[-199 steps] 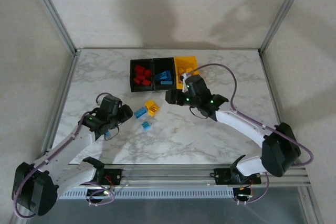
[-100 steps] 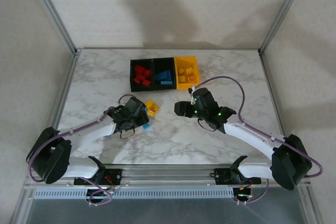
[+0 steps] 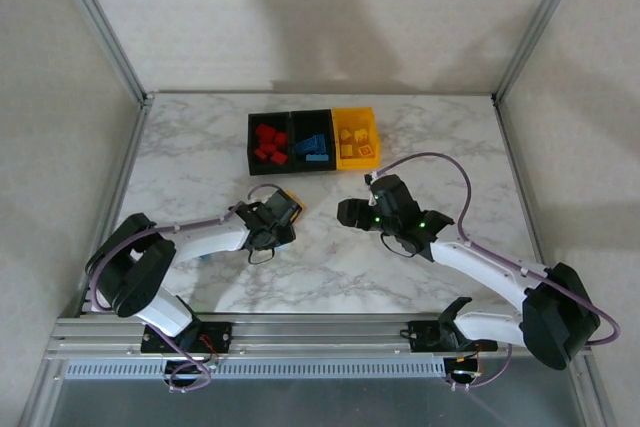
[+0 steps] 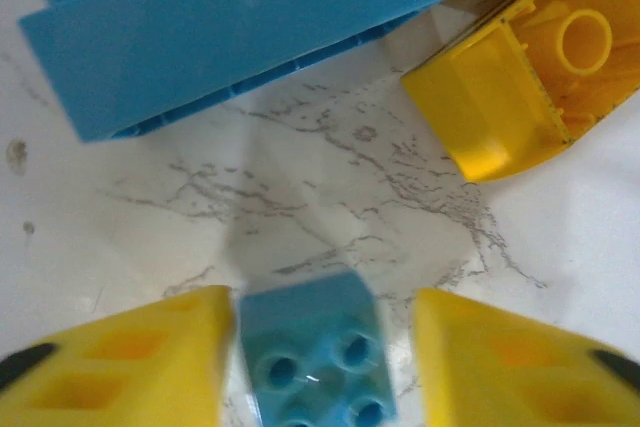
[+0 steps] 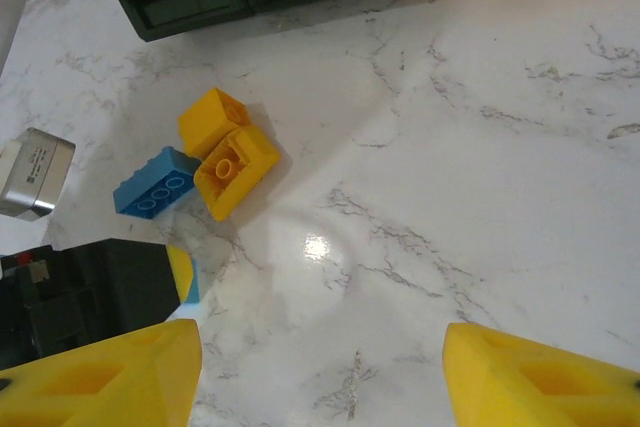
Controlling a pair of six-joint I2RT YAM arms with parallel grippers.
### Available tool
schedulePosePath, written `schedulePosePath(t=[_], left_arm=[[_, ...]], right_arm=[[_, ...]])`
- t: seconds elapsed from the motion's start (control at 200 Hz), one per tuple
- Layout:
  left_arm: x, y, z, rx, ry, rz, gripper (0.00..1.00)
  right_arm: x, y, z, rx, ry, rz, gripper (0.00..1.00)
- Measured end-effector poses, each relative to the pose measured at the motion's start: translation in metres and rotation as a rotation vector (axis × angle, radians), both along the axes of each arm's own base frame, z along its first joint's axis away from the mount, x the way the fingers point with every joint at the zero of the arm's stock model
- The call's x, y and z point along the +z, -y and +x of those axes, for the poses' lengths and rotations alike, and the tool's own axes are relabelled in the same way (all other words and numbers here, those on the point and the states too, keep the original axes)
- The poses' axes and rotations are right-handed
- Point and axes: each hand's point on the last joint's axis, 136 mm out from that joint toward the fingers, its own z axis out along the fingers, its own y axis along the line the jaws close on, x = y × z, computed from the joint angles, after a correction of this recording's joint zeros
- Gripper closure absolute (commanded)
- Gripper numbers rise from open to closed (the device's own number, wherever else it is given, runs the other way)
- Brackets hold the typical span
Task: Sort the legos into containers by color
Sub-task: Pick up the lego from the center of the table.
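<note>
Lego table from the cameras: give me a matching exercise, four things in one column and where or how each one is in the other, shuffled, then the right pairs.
Things
1. red bricks
2. small blue brick
3. upturned yellow brick
4. right gripper

Places or states
A. open, nothing between its fingers
B. in the left black bin
C. on the table, beside the long blue brick
D. between the fingers of the left gripper

Pairs: 1-B, 2-D, 3-C, 4-A
</note>
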Motion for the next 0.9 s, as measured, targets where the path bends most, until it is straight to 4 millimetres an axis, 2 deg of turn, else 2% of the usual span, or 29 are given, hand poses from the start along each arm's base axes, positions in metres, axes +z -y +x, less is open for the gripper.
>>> schedulePosePath(t=[0.05, 0.14, 0.335, 0.501, 0.746, 0.901], left_arm=[[-0.001, 0.0, 0.001, 0.005, 0.0, 0.004, 0.67], [0.004, 0.003, 0.004, -0.004, 0.012, 0.007, 0.72], [0.015, 0.005, 0.006, -0.007, 0.027, 0.019, 0.73], [0.041, 0.008, 0.013, -0.011, 0.064, 0.008, 0.74], [0.092, 0.035, 0.049, -0.042, 0.17, -0.03, 0.73], [0.107, 0.055, 0.082, -0.064, 0.207, -0.021, 0.75]], right_arm=[[-0.001, 0.002, -0.001, -0.002, -0.001, -0.003, 0.35], [0.001, 0.004, -0.001, -0.012, 0.006, -0.007, 0.35], [0.008, 0.006, -0.001, -0.017, 0.023, 0.002, 0.35], [0.014, 0.011, -0.004, -0.024, 0.033, 0.008, 0.35], [0.016, 0.019, -0.01, -0.041, 0.033, 0.028, 0.35], [0.016, 0.022, -0.013, -0.053, 0.025, 0.041, 0.35]])
